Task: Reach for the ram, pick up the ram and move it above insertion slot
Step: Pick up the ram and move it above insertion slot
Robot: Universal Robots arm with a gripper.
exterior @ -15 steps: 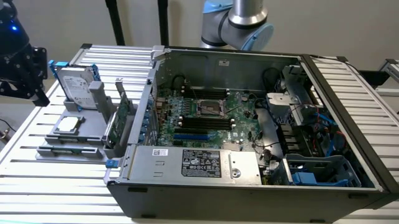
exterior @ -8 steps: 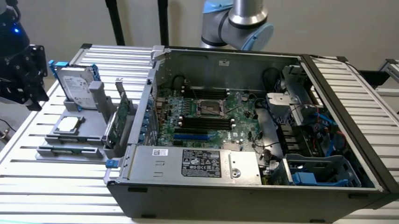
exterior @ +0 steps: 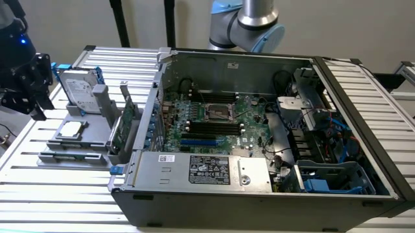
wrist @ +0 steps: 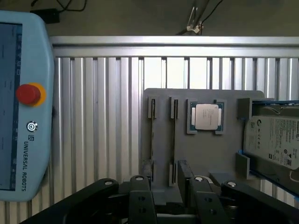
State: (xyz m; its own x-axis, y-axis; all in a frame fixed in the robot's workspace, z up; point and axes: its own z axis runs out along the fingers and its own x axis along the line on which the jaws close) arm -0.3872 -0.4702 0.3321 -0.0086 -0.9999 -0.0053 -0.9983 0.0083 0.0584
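The ram (wrist: 152,137) stands on edge in a slot of the grey fixture tray (wrist: 205,154), seen as a thin dark line. A second thin strip (wrist: 174,137) stands in the parallel slot beside it. In the exterior view the ram (exterior: 71,156) lies along the tray's near end, at the exterior view's left. My gripper (exterior: 34,99) hangs above the table's left edge, apart from the tray. In the wrist view my gripper (wrist: 164,189) is open, its dark fingers (wrist: 140,191) just short of the slots' near ends, holding nothing. The insertion slots (exterior: 214,128) are on the motherboard inside the open case.
The tray also carries a CPU (wrist: 205,116), a hard drive (wrist: 275,140) and an upright green expansion card (exterior: 126,121). A teach pendant (wrist: 23,107) with a red stop button lies on the ribbed table. The open computer case (exterior: 259,194) stands to the exterior view's right.
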